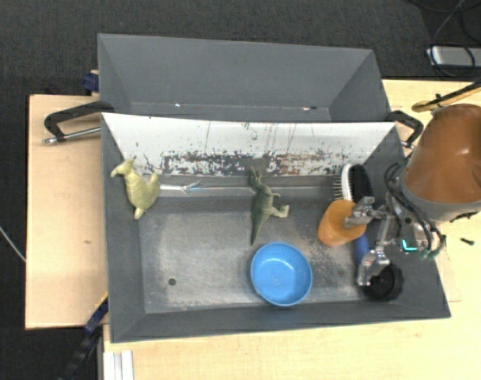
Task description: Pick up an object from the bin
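Several small things lie loose in the grey bin [126,291]. The robot's hand [369,242] is down low at the right end of the bin. That fits, because the arm comes in from the right. I cannot tell if the hand is open or closed, as its metal parts mix with the things around it.

Three things sit very close to the hand. An orange round thing [334,224] is just to its left, touching it or almost touching it. A short blue piece [360,250] is right at the hand, but I cannot tell if the hand holds it. A black round thing [385,285] lies just on the near side of the hand, by the near right corner. A brush with black bristles [350,182] rests against the far wall, just past the orange thing.

I think the hand is after one of those three close things, but I cannot say which one. Nothing looks lifted up yet. This corner is crowded, so the hand could bump a neighbour when it grabs.

All the other things are to the left. A blue bowl [282,273] sits open side up by the near wall, in the middle. A green dinosaur [264,204] lies by the far wall, with its tail pointing at the bowl. A pale yellow dinosaur [138,188] leans in the far left corner. These three lie well apart, so I think they would be easier to grab.
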